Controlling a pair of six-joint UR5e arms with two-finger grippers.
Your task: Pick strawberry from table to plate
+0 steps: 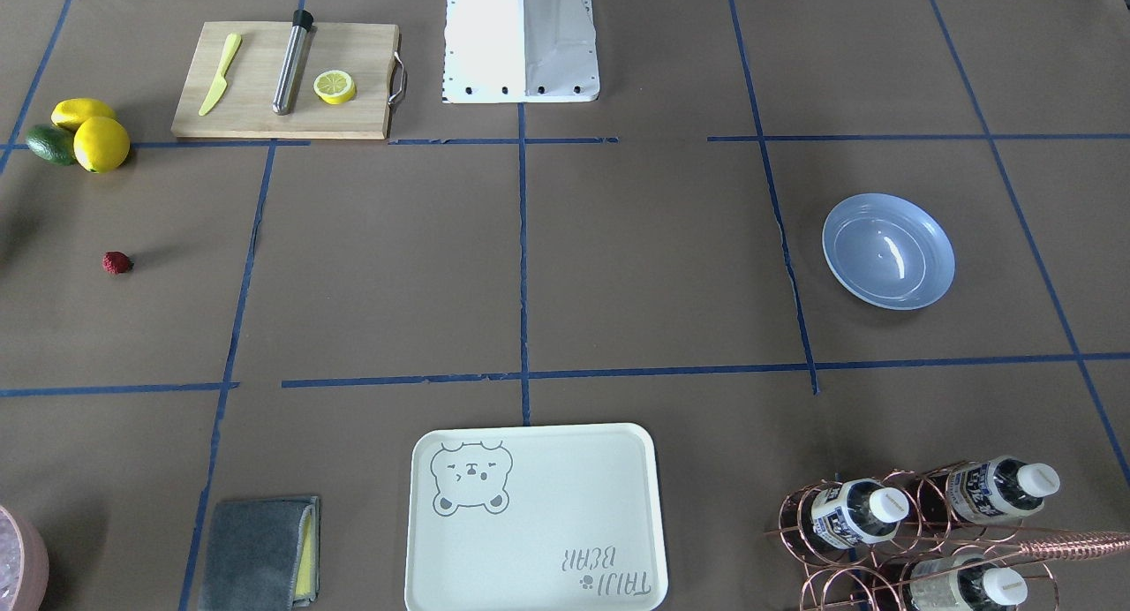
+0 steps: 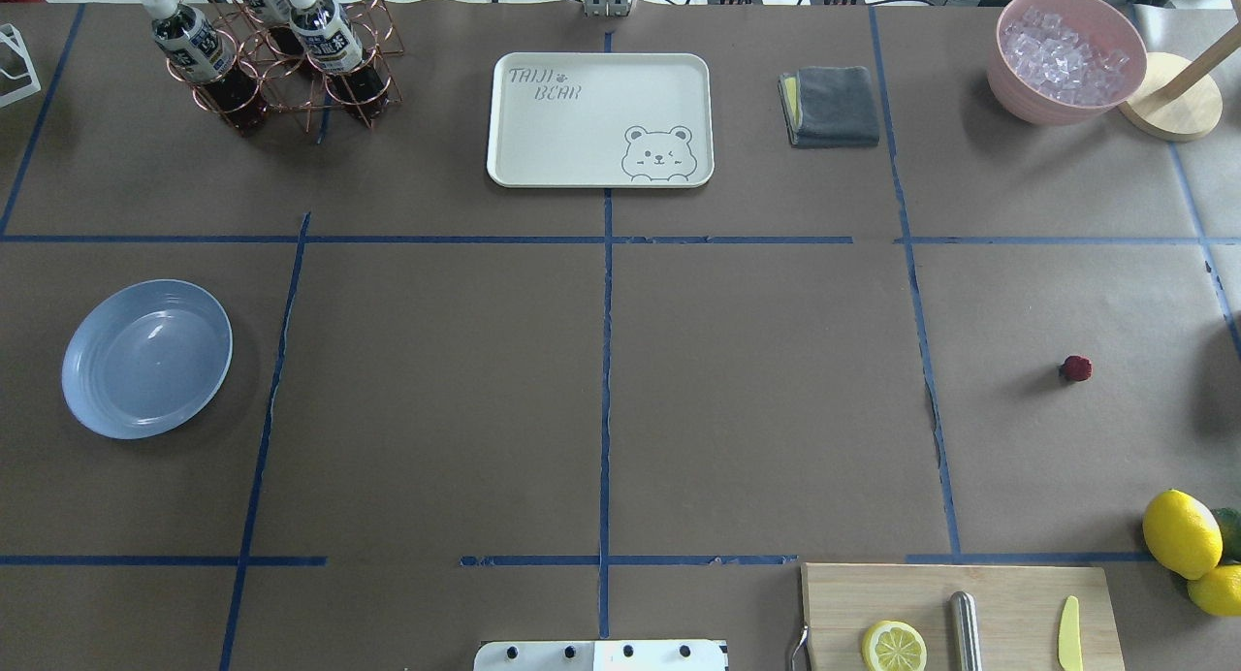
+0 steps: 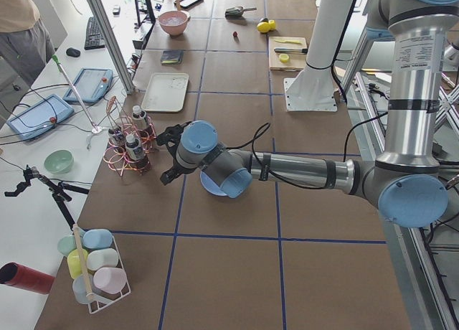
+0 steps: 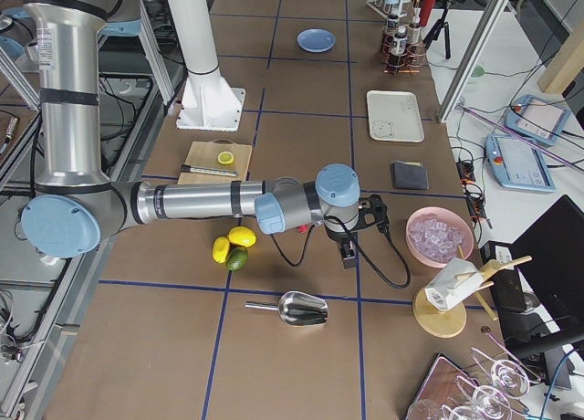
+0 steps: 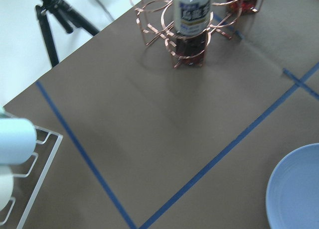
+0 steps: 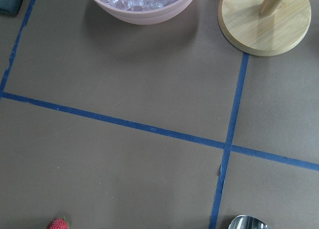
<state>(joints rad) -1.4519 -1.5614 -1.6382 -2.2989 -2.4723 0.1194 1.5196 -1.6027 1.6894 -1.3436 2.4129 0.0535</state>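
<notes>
Strawberry point(image 2: 1076, 367) sits on the bare worktop point(image 2: 756, 399), mid-right of the overhead frame, nothing touching it. The lemons point(image 2: 1181, 533) are well apart from it, toward the lower right corner. Plate point(image 2: 145, 358) is at mid-left of the same frame, empty, with the full width of the worktop between the two.

- Key relation: the right arm is the nearer one. In the right wrist view the berry shows at the bottom edge, left of centre, cut off by the frame. My read is that it lies just off the right pincer's point(image 4: 363, 226) line and the pincer needs to shift that way before descending.
- The berry looks roundish with no clear long axis, so approach angle probably doesn't matter much.
- Left pincer point(image 3: 170, 176) hangs by the plate. Much of the plate shows in the left wrist view, at the lower right corner, so the left arm is far from the berry.
- Pincer state: both are open. Both appear only in the side views, small and dark, and neither wrist view shows any fingers.
- Hidden: I can just find the berry in the right side view, right beside the arm. In the left side view the left wrist covers part of the plate.
- Neither arm appears in the overhead or front view.

Pick not yet started.
</notes>
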